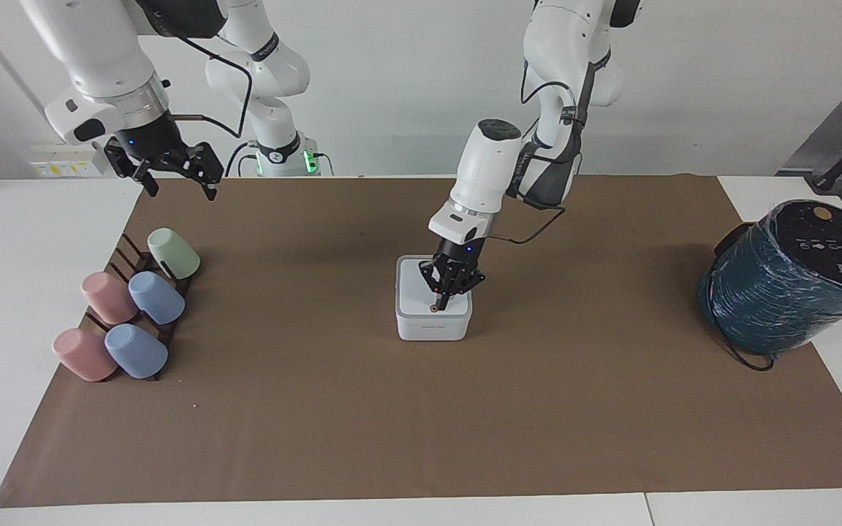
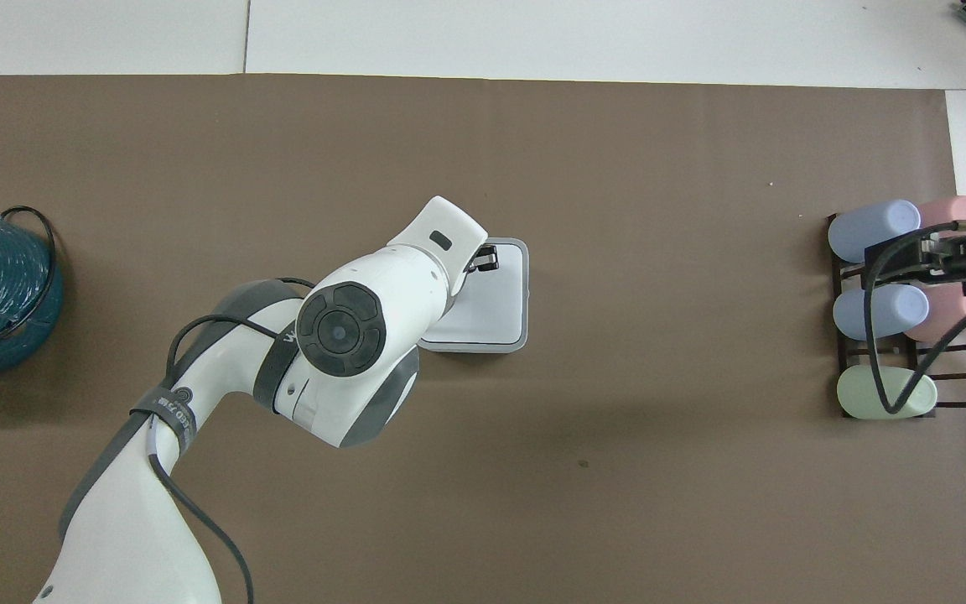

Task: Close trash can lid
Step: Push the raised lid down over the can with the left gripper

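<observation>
Pressing down with its fingers drawn together to a narrow tip, your left gripper meets the flat square white plastic lid, close to the lid's small orange-brown dot. That lid lies level on the small white cube-shaped plastic trash can, which sits mid-table on the brown paper mat. Your right gripper waits with its jaws spread wide, up over the rack of pastel cups at the right arm's end.
</observation>
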Controlling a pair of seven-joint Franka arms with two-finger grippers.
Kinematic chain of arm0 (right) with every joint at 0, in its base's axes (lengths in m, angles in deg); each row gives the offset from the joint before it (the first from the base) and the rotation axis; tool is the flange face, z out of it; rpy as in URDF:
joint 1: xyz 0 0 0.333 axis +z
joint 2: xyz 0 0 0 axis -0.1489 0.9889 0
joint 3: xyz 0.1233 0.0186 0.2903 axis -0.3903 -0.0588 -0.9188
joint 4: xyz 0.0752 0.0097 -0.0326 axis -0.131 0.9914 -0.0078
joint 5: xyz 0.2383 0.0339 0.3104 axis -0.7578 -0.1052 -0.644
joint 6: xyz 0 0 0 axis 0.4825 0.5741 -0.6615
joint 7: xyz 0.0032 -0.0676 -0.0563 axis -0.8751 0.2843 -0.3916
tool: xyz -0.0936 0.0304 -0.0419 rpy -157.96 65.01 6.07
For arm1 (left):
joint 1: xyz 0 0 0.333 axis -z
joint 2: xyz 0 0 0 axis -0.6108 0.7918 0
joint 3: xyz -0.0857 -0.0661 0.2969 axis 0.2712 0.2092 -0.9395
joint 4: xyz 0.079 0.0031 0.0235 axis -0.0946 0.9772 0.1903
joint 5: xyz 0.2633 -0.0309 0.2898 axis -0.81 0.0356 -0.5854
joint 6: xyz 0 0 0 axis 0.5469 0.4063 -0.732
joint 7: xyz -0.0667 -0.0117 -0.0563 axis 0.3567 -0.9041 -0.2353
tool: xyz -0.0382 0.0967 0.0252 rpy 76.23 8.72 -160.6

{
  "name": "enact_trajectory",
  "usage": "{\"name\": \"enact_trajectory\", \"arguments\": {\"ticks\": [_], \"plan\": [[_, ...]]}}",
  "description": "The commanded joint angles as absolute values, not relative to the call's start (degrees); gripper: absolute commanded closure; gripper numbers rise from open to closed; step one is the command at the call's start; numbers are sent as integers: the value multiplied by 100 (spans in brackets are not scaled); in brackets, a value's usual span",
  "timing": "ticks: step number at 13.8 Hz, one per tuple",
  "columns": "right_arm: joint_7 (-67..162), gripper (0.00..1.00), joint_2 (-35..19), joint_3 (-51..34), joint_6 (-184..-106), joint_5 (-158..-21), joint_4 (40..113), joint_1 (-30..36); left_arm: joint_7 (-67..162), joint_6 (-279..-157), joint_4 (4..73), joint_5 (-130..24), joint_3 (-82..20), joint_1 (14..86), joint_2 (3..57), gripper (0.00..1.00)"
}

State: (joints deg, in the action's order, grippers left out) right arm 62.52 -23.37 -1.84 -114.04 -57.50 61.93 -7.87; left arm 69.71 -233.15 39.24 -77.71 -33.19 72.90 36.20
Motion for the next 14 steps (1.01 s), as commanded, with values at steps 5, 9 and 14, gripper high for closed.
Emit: {"name": "enact_trajectory", "arguments": {"ticks": [5, 9, 14], "plan": [[6275, 0, -2412, -227, -11339, -5821, 6236, -865, 7189, -22422, 3828, -7697, -3331, 7438, 3411, 91], [6275, 0, -2412, -227, -11339, -5821, 6236, -865, 7101, -21385, 3864, -7714, -3357, 7158, 2866, 60], [6275, 0, -2412, -227, -11339, -5821, 6245, -865, 5830, -20321, 4030, -7749, -3357, 6473, 2312, 0]]}}
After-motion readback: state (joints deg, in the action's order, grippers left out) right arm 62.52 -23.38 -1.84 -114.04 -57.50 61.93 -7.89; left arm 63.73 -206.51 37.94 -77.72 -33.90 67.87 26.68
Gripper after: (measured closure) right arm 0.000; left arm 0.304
